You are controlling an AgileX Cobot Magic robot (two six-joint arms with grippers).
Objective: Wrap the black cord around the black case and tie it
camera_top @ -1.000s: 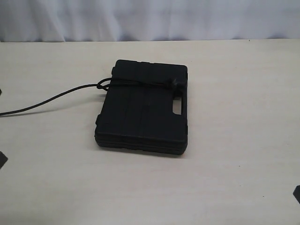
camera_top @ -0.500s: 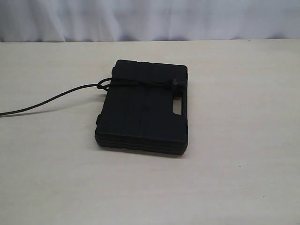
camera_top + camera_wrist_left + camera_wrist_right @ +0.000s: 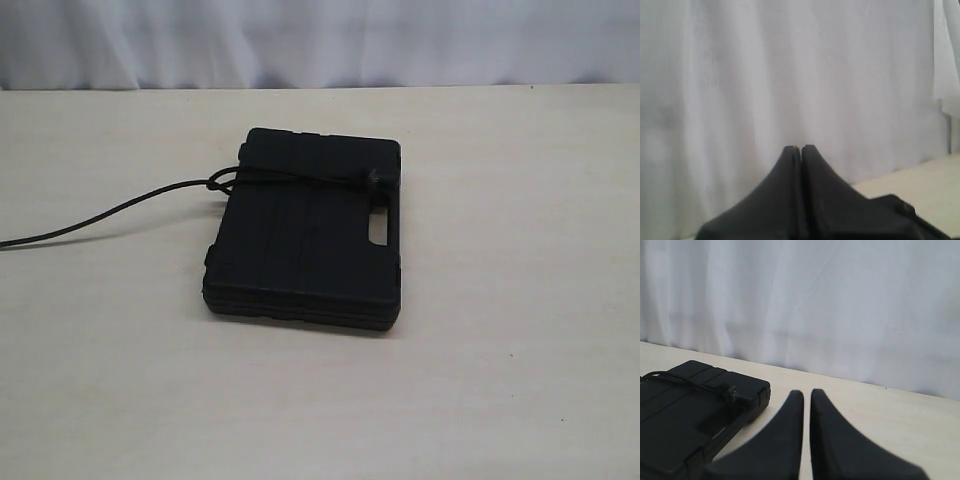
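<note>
Both left gripper [image 3: 801, 148] & right gripper [image 3: 806, 392] pressed together, empty. Ahead of right gripper sits case [image 3: 300, 250], untouched; cord [image 3: 120, 208] knotted across it, so prob. no hold needed.

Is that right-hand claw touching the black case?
Apart. In the right wrist view, bare table shows between the right gripper and the black case; the exterior view shows no gripper near it.

We find open table [image 3: 520, 330] right of the case [image 3: 300, 250], in front of it, and behind it up to the curtain [image 3: 320, 40]. Left of the case the cord [image 3: 110, 212] trails over the table; it also crosses the case's far end.
</note>
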